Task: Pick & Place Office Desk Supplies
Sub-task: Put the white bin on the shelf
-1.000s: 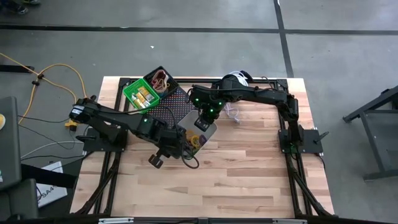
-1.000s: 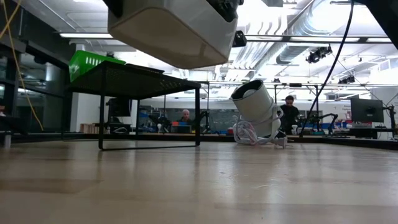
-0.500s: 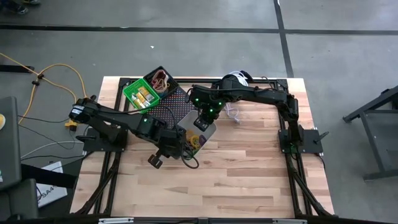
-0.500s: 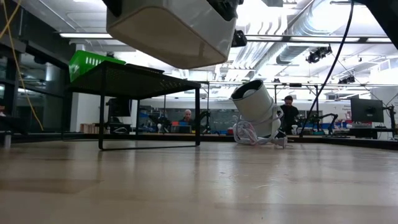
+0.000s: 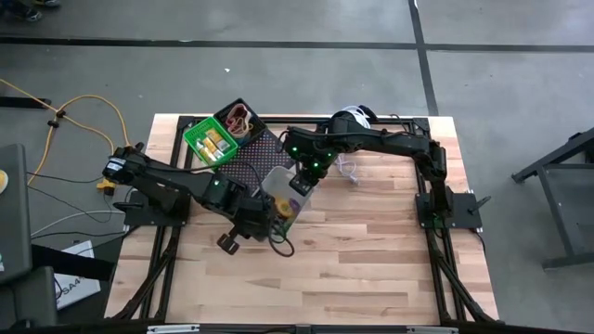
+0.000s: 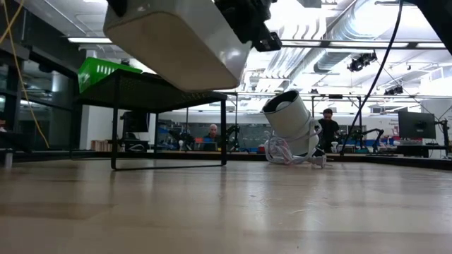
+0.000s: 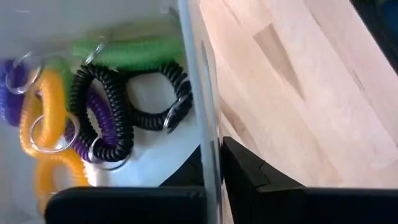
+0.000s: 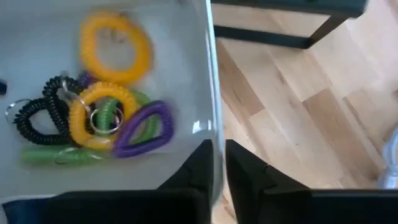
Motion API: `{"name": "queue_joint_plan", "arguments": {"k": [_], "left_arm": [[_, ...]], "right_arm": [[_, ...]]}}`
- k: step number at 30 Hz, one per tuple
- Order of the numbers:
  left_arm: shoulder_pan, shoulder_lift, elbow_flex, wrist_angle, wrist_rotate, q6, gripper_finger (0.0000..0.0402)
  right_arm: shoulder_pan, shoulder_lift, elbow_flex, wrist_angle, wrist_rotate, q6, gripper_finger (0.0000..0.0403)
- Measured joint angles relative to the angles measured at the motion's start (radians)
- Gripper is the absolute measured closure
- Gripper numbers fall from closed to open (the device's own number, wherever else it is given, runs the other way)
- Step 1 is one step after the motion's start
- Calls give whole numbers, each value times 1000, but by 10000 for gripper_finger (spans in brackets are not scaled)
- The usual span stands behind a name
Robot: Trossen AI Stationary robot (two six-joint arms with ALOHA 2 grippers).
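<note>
The grey bin (image 6: 173, 42) hangs above the counter (image 6: 226, 212), tilted, carried by both arms. In the low view it fills the upper left, pale underside showing, and its top is cut off by the picture edge.

The left pincer (image 7: 214, 171) is clamped on one wall of the grey bin: one dark finger sits inside, the other outside, with the thin wall between them. The right pincer (image 8: 217, 171) is clamped on a wall of the bin in the same manner.

The bin holds coiled elastic loops lying in a loose tangle:
- yellow-orange loops (image 8: 115, 40), one apart from the rest, others overlapping the pile;
- a purple loop (image 8: 143, 127), touching a yellow one;
- a green loop (image 7: 127, 53), stretched along the bin floor;
- black loops (image 7: 112, 118), each with a metal split ring.

In the high view the bin (image 5: 281, 183) sits between the two pincers, just beside the black mesh rack (image 5: 243, 160); its contents are mostly hidden by the arms there.

Farther back, a green bin (image 5: 206, 141) and a black bin (image 5: 239, 119) stand side by side on the rack. The green bin holds small yellow pieces (image 5: 215, 144); the black bin holds loops too small to tell apart. A white-and-black device (image 6: 289, 116) with a cord lies tilted on the counter beyond the rack. People show in the room behind.
</note>
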Motion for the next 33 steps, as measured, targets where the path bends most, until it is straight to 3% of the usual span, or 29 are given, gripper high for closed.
{"name": "queue_joint_plan", "arguments": {"k": [9, 17, 33], "left_arm": [[0, 0, 1, 9, -4, -4, 397], [0, 0, 2, 10, -8, -3, 398], [-35, 0, 3, 42, -31, 45, 398]], "right_arm": [[0, 0, 0, 23, 6, 1, 288], [0, 1, 0, 29, 33, 1, 242], [-84, -108, 0, 43, -45, -25, 237]]}}
